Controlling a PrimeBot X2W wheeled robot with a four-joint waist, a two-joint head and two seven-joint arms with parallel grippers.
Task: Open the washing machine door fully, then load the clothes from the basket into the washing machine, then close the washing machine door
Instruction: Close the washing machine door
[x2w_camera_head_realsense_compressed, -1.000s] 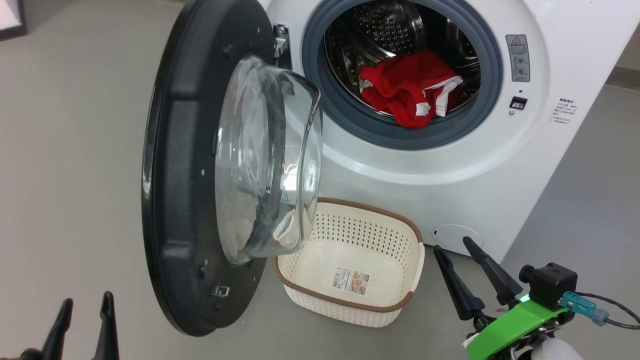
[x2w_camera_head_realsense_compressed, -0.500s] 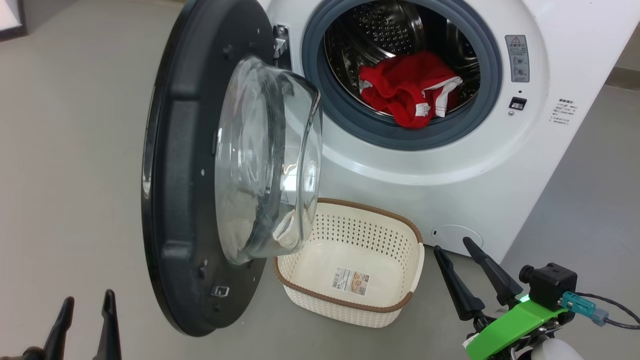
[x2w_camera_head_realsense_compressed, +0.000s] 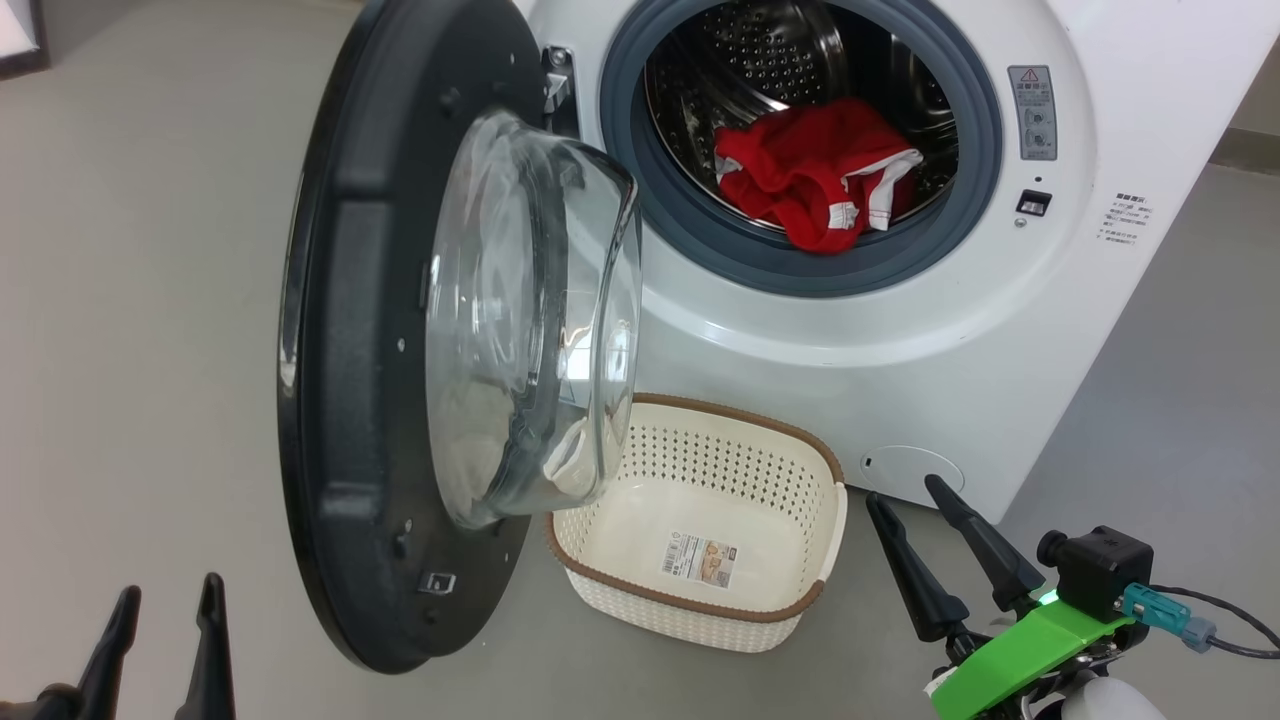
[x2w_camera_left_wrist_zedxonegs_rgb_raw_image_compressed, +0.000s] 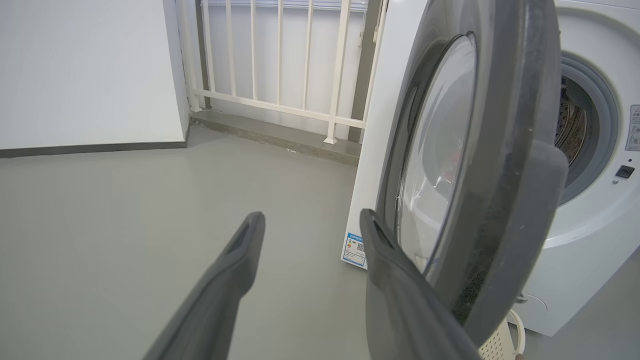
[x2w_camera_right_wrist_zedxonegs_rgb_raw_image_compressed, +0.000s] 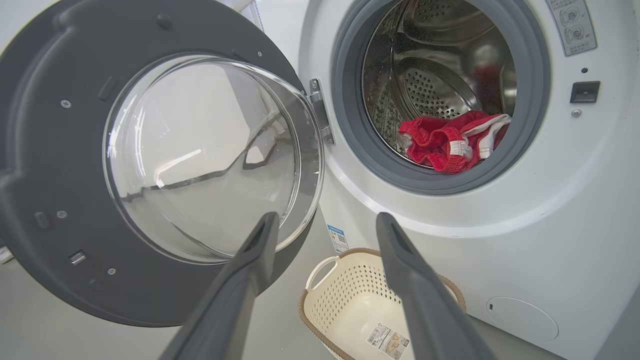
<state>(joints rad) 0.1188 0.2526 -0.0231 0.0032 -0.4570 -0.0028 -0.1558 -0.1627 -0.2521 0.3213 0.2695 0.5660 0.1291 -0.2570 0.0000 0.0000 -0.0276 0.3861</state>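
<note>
The white washing machine (x2w_camera_head_realsense_compressed: 900, 340) stands with its round black door (x2w_camera_head_realsense_compressed: 350, 330) swung wide open to the left, glass bowl (x2w_camera_head_realsense_compressed: 530, 320) bulging to the right. The red and white clothes (x2w_camera_head_realsense_compressed: 815, 180) lie in the steel drum, at its lower front; the right wrist view shows the clothes (x2w_camera_right_wrist_zedxonegs_rgb_raw_image_compressed: 452, 142) too. The cream basket (x2w_camera_head_realsense_compressed: 700, 450) sits on the floor below the opening, holding only its label. My left gripper (x2w_camera_head_realsense_compressed: 165, 600) is open at the lower left, near the door's outer edge (x2w_camera_left_wrist_zedxonegs_rgb_raw_image_compressed: 505, 190). My right gripper (x2w_camera_head_realsense_compressed: 905, 490) is open at the lower right, just right of the basket.
Grey floor (x2w_camera_head_realsense_compressed: 140, 300) spreads to the left of the door. A white wall (x2w_camera_left_wrist_zedxonegs_rgb_raw_image_compressed: 85, 70) and a white railing (x2w_camera_left_wrist_zedxonegs_rgb_raw_image_compressed: 280, 65) stand behind the machine's left side. A blue sticker (x2w_camera_left_wrist_zedxonegs_rgb_raw_image_compressed: 354, 248) marks the machine's lower corner. A round cap (x2w_camera_head_realsense_compressed: 910, 468) sits low on the front.
The whole picture has shifted slightly, so the camera moved a little. Door, clothes, basket and both grippers keep their places relative to each other.
</note>
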